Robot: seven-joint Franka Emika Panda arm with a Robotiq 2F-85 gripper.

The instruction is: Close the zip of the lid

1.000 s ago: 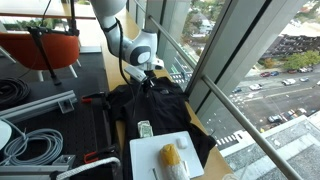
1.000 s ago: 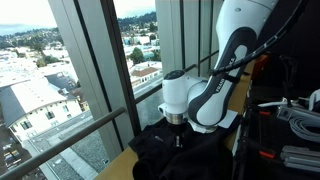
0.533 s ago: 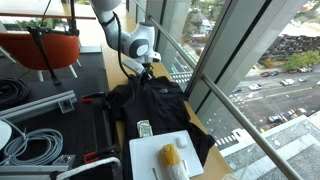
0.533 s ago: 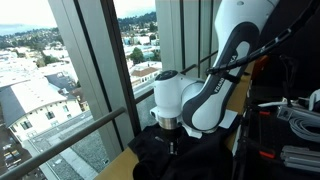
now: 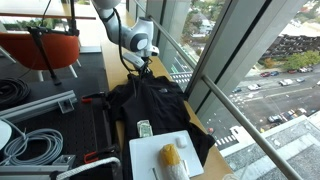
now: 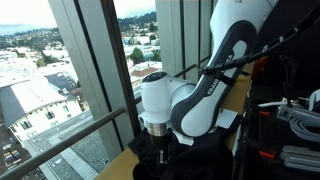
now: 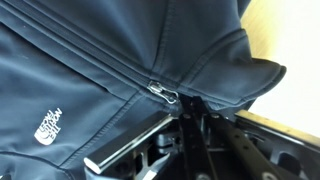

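One zip pull [image 7: 163, 91] sits centre in the wrist view, the hand [image 7: 188, 118] pinched narrow on its tab, apparently to drag it along the zip [image 7: 108, 57] running toward 10 o'clock across the jacket [image 7: 70, 90], which lies on the desk [image 7: 292, 30].

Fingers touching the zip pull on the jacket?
Cannot tell. In the wrist view the zip pull sits right at the fingers, but no clear contact or gap shows.

Wrist close above jacket [image 7: 80, 70], exteriors opposite
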